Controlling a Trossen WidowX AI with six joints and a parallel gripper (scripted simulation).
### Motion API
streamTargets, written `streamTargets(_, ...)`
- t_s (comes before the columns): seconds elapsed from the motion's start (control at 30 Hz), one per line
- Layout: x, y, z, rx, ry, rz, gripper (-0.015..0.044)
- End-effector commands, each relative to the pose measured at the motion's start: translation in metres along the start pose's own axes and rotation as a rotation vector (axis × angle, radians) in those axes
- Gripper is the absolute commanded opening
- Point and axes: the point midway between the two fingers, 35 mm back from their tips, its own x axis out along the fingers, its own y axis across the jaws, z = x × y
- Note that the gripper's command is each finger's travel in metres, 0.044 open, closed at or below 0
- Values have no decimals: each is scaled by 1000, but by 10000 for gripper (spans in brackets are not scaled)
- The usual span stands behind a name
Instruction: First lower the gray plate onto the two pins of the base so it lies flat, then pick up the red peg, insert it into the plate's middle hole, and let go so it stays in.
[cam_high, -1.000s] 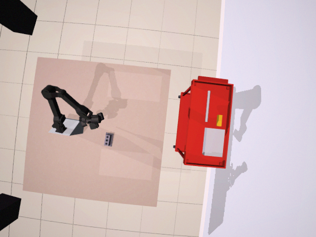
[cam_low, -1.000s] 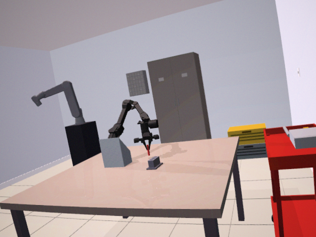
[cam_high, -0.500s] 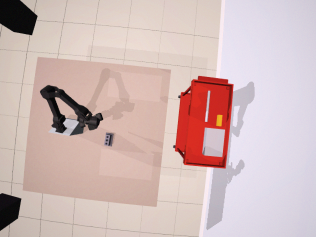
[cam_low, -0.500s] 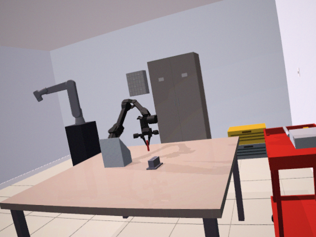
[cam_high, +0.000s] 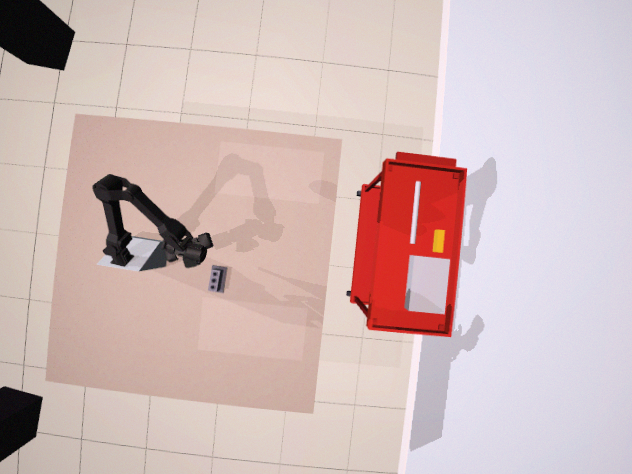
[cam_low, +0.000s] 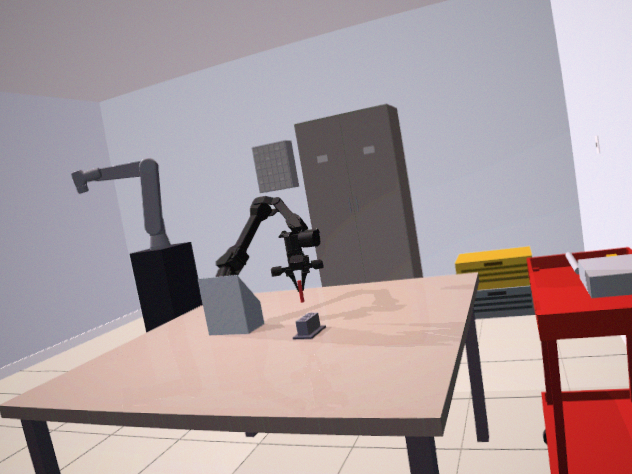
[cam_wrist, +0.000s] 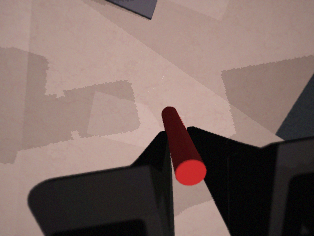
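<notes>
The gray plate (cam_high: 214, 280) (cam_low: 308, 323) lies flat on top of the base (cam_high: 223, 281) (cam_low: 302, 336), its row of three holes facing up. A corner of the base (cam_wrist: 142, 9) shows at the top edge of the wrist view. My gripper (cam_low: 300, 288) (cam_wrist: 176, 135) is shut on the red peg (cam_low: 301, 295) (cam_wrist: 181, 142), which is nearly upright with its lower end sticking out below the fingers. It appears held above the table, beside the base and a little behind it in the exterior view. The peg is hidden under the arm in the top view.
A blue-gray block with a slanted face (cam_high: 153, 259) (cam_low: 229, 306) stands by the arm's foot, left of the base. A red cart (cam_high: 393, 204) (cam_low: 556, 290) stands beyond the right edge of the table (cam_high: 127, 336) (cam_low: 255, 377).
</notes>
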Motion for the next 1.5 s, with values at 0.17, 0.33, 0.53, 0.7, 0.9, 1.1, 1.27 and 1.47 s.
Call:
streamTargets(0.17, -1, 7, 25, -4, -3, -4, 0)
streamTargets(0.33, -2, 10, 39, -5, -3, -3, 0)
streamTargets(0.53, -2, 13, 58, -7, -3, -2, 0)
streamTargets(0.7, -2, 14, 73, -8, -2, 0, 0)
streamTargets(0.9, -2, 13, 93, -11, -4, 2, 0)
streamTargets(1.1, -2, 11, 111, -13, -3, 4, 0)
streamTargets(1.27, -1, 9, 127, -14, 1, 6, 0)
streamTargets(1.47, 1, 5, 146, -15, 5, 9, 0)
